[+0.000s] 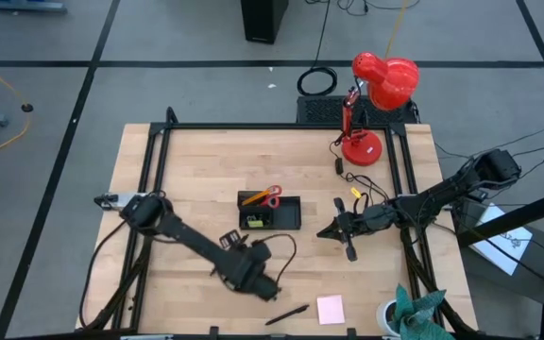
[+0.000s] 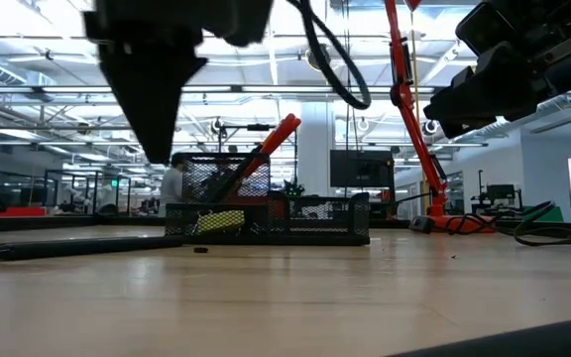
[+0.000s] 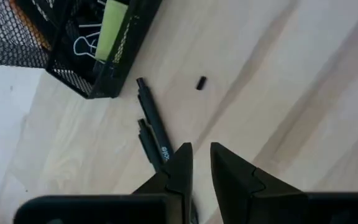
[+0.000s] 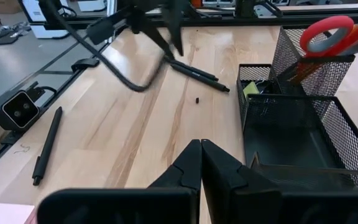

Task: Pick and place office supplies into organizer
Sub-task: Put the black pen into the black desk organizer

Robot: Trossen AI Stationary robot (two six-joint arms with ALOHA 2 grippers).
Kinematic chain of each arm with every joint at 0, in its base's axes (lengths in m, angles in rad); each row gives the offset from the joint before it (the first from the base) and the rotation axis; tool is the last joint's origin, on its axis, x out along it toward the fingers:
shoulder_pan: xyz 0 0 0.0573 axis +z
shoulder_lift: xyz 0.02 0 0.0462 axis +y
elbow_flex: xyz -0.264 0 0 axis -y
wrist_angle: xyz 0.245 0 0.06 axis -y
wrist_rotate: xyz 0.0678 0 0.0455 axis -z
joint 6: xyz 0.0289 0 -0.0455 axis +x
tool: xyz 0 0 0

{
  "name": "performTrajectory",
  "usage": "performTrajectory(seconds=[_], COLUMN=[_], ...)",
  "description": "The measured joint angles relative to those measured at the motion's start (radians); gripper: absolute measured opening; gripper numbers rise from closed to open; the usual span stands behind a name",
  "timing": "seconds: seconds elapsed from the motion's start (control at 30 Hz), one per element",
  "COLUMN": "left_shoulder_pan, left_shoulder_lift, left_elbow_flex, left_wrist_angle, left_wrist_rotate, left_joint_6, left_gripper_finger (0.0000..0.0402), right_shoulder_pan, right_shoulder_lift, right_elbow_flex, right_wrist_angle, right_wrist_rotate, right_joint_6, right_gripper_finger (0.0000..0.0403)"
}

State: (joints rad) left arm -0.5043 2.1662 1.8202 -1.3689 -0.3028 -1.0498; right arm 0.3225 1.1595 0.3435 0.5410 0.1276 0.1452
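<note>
Oddly, the organizer, a black wire-mesh tray mid-bench, half hides its contents: red scissor handles poke out and a yellow block shows. Two slim black pens lie beside it, one partly covered by the left gripper, slightly parted and holding nothing. The right gripper hovers closed, empty.

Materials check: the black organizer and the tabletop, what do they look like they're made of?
Black rectangular organizer: looks like wire mesh, probably metal with a matte black coating; the walls are see-through grid with solid rims. Not solid plastic by the look.

Light tabletop: looks like wood, butcher-block style; parallel strips with visible grain and a smooth, slightly satin surface. A laminate imitation cannot be ruled out.
</note>
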Motion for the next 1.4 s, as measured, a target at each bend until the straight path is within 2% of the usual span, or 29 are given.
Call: performTrajectory(seconds=[0.1,0.23,0.43,0.6,1.23,1.3,1.4], left_shoulder_pan=[0.046,0.105,0.178,0.204,0.226,0.218,0.201], left_shoulder_lift=[-0.002,-0.002,-0.003,-0.003,-0.017,-0.017,-0.016], left_elbow_flex=[0.001,0.001,-0.051,-0.122,-0.341,-0.344,-0.345], left_wrist_angle=[-0.001,-0.002,-0.004,0.024,0.305,0.318,0.359], left_wrist_rotate=[0.047,0.064,0.1,0.165,0.199,0.209,0.216], left_joint_6=[0.061,0.14,0.161,0.181,0.249,0.272,0.301], left_gripper_finger=[0.0084,0.0129,0.0202,0.0235,0.0241,0.0234,0.0202], right_shoulder_pan=[0.0,0.0,0.0,0.0,0.0,0.0,0.0], right_shoulder_lift=[0.0,0.0,0.0,0.0,0.0,0.0,0.0], right_elbow_flex=[0.0,0.0,0.0,0.0,0.0,0.0,0.0], right_wrist_angle=[-0.001,-0.001,-0.001,-0.002,0.008,0.007,0.007], right_wrist_rotate=[0.0,-0.001,-0.002,-0.002,0.001,0.001,0.001], right_joint_6=[0.0,0.0,0.0,0.0,-0.004,-0.003,-0.004], right_gripper_finger=[0.0004,0.0004,0.0004,0.0004,0.0004,0.0004,0.0004])
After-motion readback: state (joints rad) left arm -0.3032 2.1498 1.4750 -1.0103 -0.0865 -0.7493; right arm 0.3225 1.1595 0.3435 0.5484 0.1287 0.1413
